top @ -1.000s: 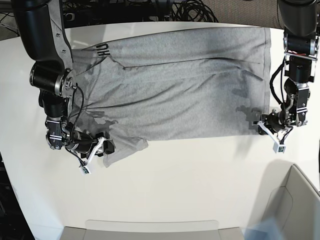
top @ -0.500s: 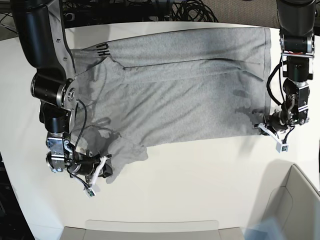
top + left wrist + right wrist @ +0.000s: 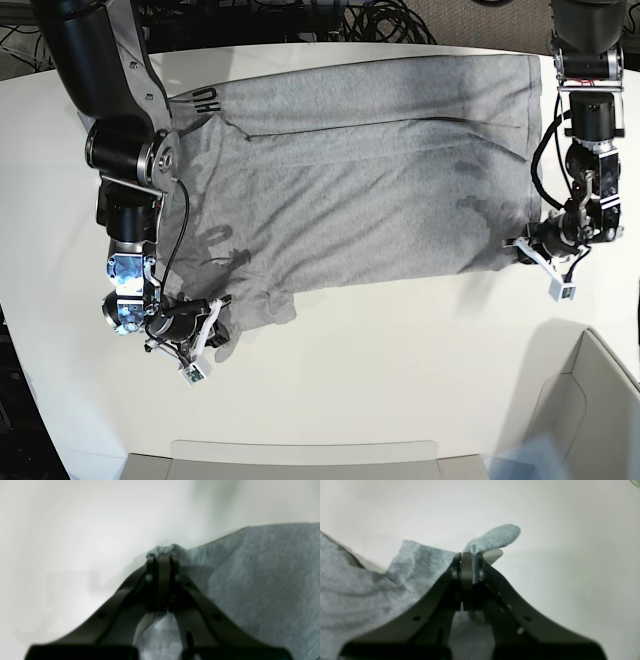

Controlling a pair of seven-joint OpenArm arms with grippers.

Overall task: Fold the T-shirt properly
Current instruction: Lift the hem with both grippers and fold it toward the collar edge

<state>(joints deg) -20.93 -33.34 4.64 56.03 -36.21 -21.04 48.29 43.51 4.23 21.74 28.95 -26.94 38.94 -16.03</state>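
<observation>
Your left wrist view was blurred in part. The black block lettering (image 3: 204,98) on the light heather-grey cotton T-shirt (image 3: 370,170) was partly covered by the right arm, so it couldn't be read. Both wrist views cut the shirt off at their edges.

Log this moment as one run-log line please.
stage: grasp | left gripper: shut on T-shirt corner | right gripper: shut on sleeve | shirt: flat on table
</observation>
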